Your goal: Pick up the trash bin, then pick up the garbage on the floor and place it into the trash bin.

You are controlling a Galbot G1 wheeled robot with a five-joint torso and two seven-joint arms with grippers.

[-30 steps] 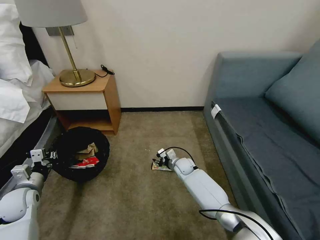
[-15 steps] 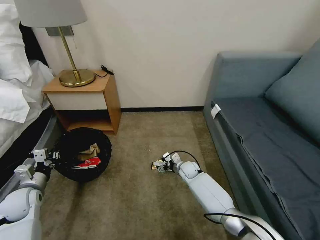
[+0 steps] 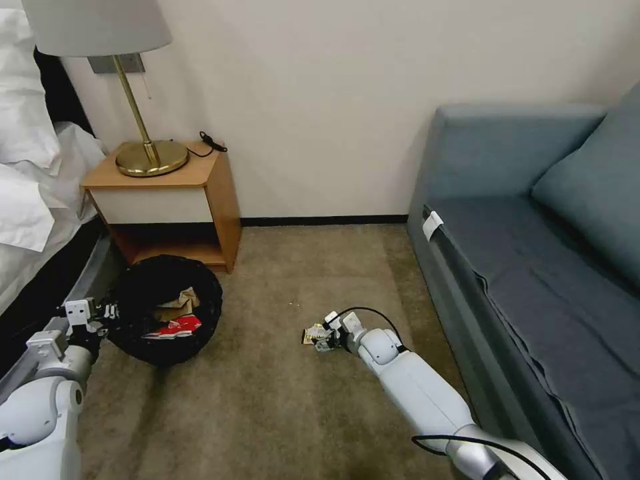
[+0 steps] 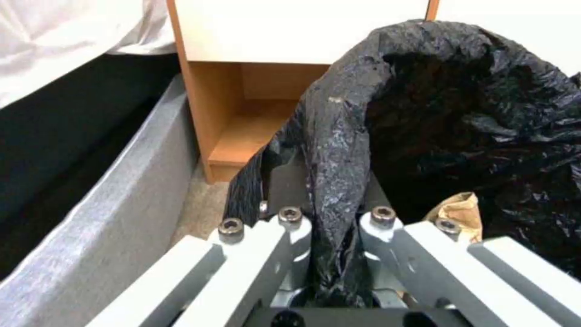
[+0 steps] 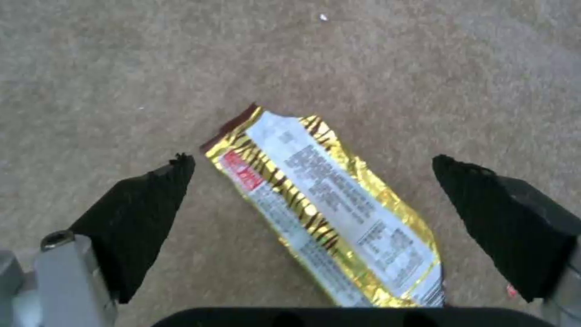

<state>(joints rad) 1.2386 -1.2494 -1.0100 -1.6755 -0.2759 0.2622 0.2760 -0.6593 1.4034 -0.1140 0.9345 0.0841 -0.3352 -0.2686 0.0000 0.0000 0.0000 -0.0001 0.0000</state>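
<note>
carpet [image 5: 121, 68], wrapper [image 5: 327, 213] between tool [image 5: 315, 175] fingers

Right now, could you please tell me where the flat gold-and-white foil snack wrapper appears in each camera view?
Head view: the gold-and-white foil snack wrapper lies on the tan carpet, mid-floor, just ahead of the right gripper.
Right wrist view: the wrapper lies flat between the open black fingers.
Left wrist view: not in it; the left gripper clamps the black-bagged trash bin.
Shared landmark: the carpet.
</note>
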